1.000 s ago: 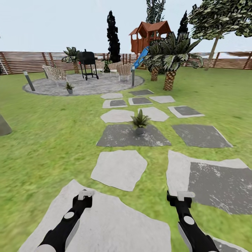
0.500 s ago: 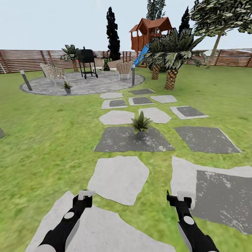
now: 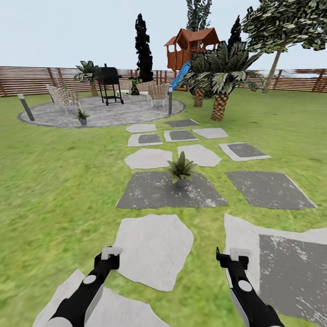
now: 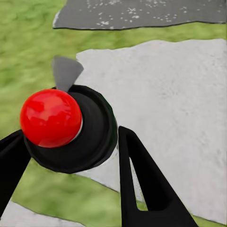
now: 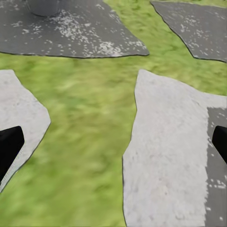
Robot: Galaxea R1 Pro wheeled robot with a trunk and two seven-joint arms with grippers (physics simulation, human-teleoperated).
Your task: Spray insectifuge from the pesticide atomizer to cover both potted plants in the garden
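The pesticide atomizer (image 4: 71, 130), a dark round bottle with a red ball top, sits between the black fingers of my left gripper (image 4: 71, 142), which is shut on it. In the head view that left gripper (image 3: 110, 256) hangs low over a pale stepping stone. My right gripper (image 3: 232, 259) is beside it, and the right wrist view shows this gripper (image 5: 113, 142) open and empty over grass. One potted plant (image 3: 181, 169) stands on a dark stone ahead, its grey pot (image 5: 45, 5) at the right wrist view's edge. The other potted plant (image 3: 82, 116) is on the far round patio.
Flat stepping stones (image 3: 154, 247) lead across the lawn to the paved patio (image 3: 102, 113) with wicker chairs, a black grill (image 3: 109, 81) and grey bollard posts (image 3: 25, 106). Palms (image 3: 219, 81), a playhouse and a brown slatted fence (image 3: 41, 79) stand behind.
The whole head view has shifted: the camera has rolled forward, so stones and the near potted plant sit lower and closer. Both arms keep their pose.
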